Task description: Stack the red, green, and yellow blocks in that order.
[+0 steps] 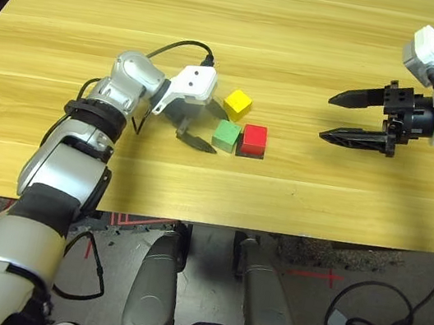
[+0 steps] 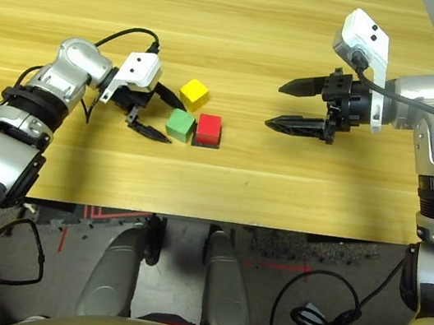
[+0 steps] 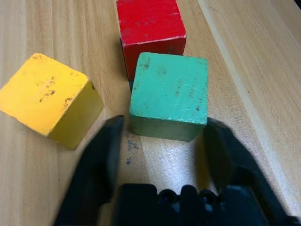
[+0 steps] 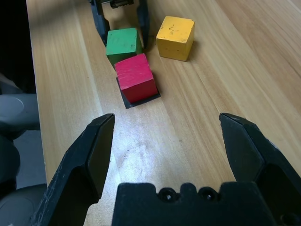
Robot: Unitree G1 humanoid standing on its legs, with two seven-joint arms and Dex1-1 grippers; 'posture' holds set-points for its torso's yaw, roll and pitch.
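The red block (image 1: 254, 139) sits on a thin black square (image 4: 128, 102) near the table's middle. The green block (image 1: 226, 135) stands just off its left side. Just behind them lies the yellow block (image 1: 238, 103), turned at an angle and apart from both. My left gripper (image 1: 210, 128) is low over the table, open, its fingertips (image 3: 113, 129) on either side of the green block's (image 3: 169, 92) near end and not touching it. My right gripper (image 1: 327, 118) hovers open to the right of the blocks, pointing at them with nothing between its fingers.
The wooden table (image 1: 306, 27) stretches far behind the blocks. Its front edge (image 1: 274, 222) runs a short way in front of them. A black cable (image 1: 178, 44) loops over the left wrist.
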